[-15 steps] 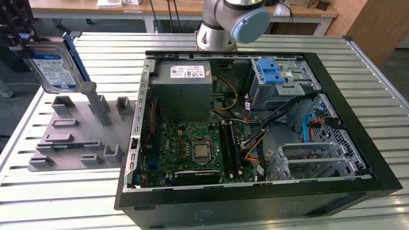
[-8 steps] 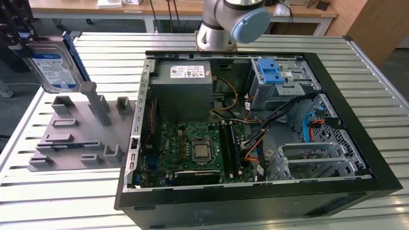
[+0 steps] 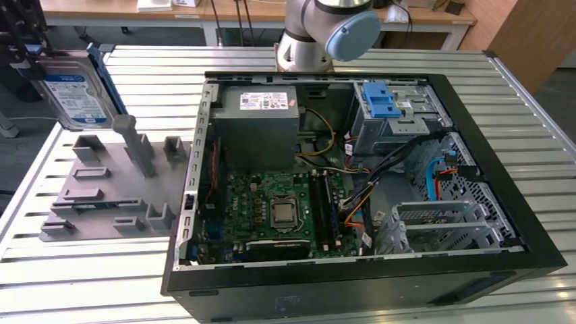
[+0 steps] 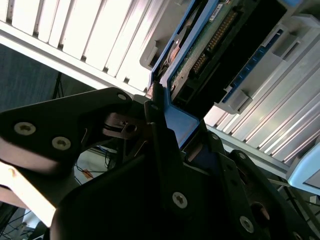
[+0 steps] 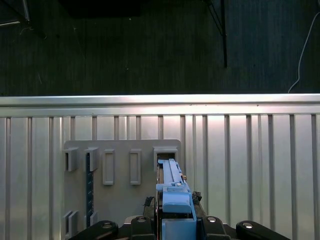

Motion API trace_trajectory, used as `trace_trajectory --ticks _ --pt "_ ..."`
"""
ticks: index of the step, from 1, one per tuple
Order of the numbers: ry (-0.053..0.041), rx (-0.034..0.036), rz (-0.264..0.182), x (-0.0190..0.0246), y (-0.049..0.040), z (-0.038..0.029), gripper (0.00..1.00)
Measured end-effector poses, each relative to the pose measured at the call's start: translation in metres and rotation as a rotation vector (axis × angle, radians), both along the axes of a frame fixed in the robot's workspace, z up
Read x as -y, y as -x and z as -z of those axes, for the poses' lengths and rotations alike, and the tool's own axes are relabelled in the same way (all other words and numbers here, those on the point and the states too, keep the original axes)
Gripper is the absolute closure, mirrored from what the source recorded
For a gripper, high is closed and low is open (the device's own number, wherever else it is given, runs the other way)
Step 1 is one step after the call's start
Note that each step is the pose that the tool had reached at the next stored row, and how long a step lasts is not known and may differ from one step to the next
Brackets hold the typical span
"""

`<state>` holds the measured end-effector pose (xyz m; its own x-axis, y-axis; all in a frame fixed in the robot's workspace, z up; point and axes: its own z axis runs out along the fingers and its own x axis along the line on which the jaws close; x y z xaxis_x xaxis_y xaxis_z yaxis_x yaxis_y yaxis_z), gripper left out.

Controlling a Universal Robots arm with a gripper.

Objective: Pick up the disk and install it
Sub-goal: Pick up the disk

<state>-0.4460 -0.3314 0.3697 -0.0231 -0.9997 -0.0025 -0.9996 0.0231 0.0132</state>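
Observation:
The disk (image 3: 77, 94), a silver drive with a blue-and-white label in a blue bracket, hangs upright at the exterior view's upper left, just above the far end of the grey holder block (image 3: 108, 189). My gripper (image 3: 36, 54) is shut on its upper edge. In the first wrist view I see the disk (image 5: 172, 185) edge-on between my gripper (image 5: 175, 222) and an empty slot (image 5: 165, 152) of the block. The second wrist view has the blue bracket (image 4: 177, 122) clamped in the gripper (image 4: 167, 127).
An open computer case (image 3: 504, 169) lies on the slatted metal table (image 3: 81, 283), right of the block. Its grey drive bay with a blue latch (image 3: 382, 101) sits at the far right corner. The arm's base (image 3: 324, 34) stands behind the case.

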Motion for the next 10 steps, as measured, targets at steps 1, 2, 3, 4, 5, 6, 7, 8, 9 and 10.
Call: trace_trajectory --ticks 1,2,3,4,5,6,7,8,9,10 --pt "0.0000 0.0000 0.000 0.0000 0.0000 -0.0002 0.64" --pt "0.0000 -0.0001 0.000 0.0000 0.0000 -0.0005 0.64" --pt "0.0000 -0.0001 0.000 0.0000 0.0000 -0.0007 0.64" --pt "0.0000 0.0000 0.000 0.0000 0.0000 -0.0009 0.64" --pt "0.0000 0.0000 0.000 0.0000 0.0000 -0.0012 0.64" --pt "0.0000 0.0000 0.000 0.0000 0.0000 -0.0014 0.64" --pt "0.0000 0.0000 0.000 0.0000 0.0000 -0.0016 0.64" --pt "0.0000 0.0000 0.000 0.0000 0.0000 -0.0019 0.64" --pt "0.0000 0.0001 0.000 0.0000 0.0000 -0.0021 0.64" --pt "0.0000 0.0000 0.000 0.0000 0.0000 -0.0024 0.64"
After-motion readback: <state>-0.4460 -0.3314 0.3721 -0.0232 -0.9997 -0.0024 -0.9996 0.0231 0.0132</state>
